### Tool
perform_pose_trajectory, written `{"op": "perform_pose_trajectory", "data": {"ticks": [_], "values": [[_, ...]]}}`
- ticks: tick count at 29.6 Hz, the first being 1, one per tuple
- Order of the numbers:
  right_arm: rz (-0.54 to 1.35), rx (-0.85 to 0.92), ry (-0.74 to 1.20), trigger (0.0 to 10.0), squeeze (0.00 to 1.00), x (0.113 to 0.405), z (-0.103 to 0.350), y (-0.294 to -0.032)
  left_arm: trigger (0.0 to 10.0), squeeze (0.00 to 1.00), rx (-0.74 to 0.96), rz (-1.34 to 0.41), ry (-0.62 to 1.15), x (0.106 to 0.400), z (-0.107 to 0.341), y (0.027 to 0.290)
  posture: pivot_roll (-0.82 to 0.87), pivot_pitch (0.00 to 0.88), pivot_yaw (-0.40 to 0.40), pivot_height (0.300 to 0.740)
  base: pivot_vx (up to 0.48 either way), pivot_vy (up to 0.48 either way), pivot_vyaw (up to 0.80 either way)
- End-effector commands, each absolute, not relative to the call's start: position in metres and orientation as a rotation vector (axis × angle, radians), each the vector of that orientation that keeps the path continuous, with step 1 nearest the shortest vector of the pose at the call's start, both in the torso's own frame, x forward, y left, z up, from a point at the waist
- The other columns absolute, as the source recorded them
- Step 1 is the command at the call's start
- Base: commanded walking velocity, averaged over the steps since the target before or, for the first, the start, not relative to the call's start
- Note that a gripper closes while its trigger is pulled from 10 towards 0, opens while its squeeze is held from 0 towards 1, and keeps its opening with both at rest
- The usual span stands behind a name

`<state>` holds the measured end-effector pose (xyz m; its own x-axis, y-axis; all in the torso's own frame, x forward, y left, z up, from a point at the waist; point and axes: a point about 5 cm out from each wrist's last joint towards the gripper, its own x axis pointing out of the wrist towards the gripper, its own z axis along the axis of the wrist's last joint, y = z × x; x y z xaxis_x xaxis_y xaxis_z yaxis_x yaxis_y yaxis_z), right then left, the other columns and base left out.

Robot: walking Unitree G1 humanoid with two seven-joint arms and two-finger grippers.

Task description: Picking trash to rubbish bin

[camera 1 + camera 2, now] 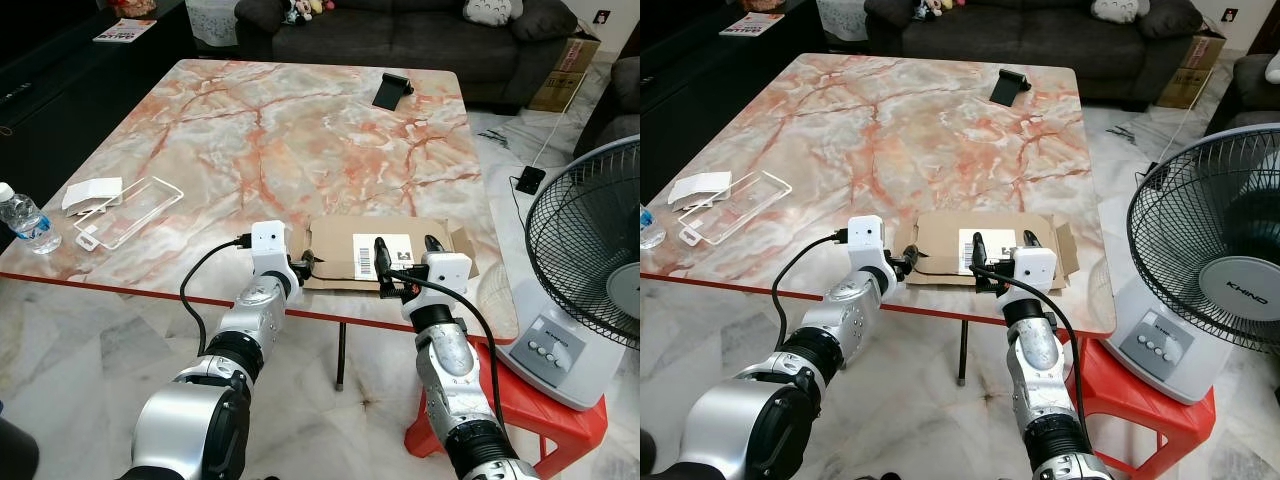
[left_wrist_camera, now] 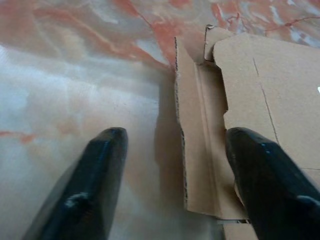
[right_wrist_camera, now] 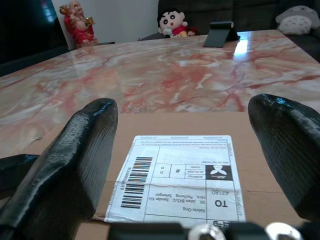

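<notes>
- Two grippers sit at the near table edge: the left gripper (image 1: 306, 265) spread wide, its fingers either side of the box's left flap, gripping nothing; the right gripper (image 1: 407, 254) also wide open over the label, holding nothing.
- One flattened cardboard box (image 1: 340, 250) lies flat on the table (image 1: 300, 130), near edge, between the grippers.
- Farther left: one clear tray (image 1: 130, 210), one white packet (image 1: 92, 193), one bottle (image 1: 25, 220).
- Far side: one phone stand (image 1: 392, 90).
- Right, off the table: one fan (image 1: 590, 260) on one red stool (image 1: 540, 425).
</notes>
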<state>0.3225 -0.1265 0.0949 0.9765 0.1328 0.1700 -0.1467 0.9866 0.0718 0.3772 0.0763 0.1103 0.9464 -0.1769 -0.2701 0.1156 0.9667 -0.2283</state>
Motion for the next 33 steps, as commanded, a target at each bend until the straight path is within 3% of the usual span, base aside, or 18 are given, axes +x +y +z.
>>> {"op": "perform_pose_trajectory", "data": {"ticks": [1, 7, 8, 25, 33], "values": [[0.139, 0.085, -0.171, 10.0, 0.0, 0.322, 0.097, -0.126, 1.1, 0.0, -0.213, -0.191, 0.302, 0.378, 0.113, 0.067, -0.14, 0.095, 0.026, 0.74, 0.0, 0.0, 0.0], [0.132, 0.087, -0.163, 10.0, 0.0, 0.322, 0.095, -0.128, 0.8, 0.0, -0.207, -0.23, 0.29, 0.377, 0.116, 0.062, -0.14, 0.089, 0.031, 0.74, 0.0, 0.0, 0.0], [0.129, 0.087, -0.159, 10.0, 0.0, 0.322, 0.094, -0.129, 0.0, 0.0, -0.208, -0.236, 0.29, 0.377, 0.116, 0.061, -0.14, 0.088, 0.032, 0.74, 0.0, 0.0, 0.0], [0.095, 0.081, -0.129, 10.0, 0.0, 0.322, 0.09, -0.136, 0.0, 0.0, -0.203, -0.246, 0.288, 0.378, 0.117, 0.063, -0.13, 0.108, 0.028, 0.74, 0.0, 0.0, 0.0], [0.097, 0.086, -0.131, 10.0, 0.0, 0.323, 0.092, -0.134, 0.0, 0.0, -0.155, -0.18, 0.215, 0.378, 0.118, 0.076, -0.13, 0.111, 0.031, 0.74, 0.0, 0.0, 0.0]]}}
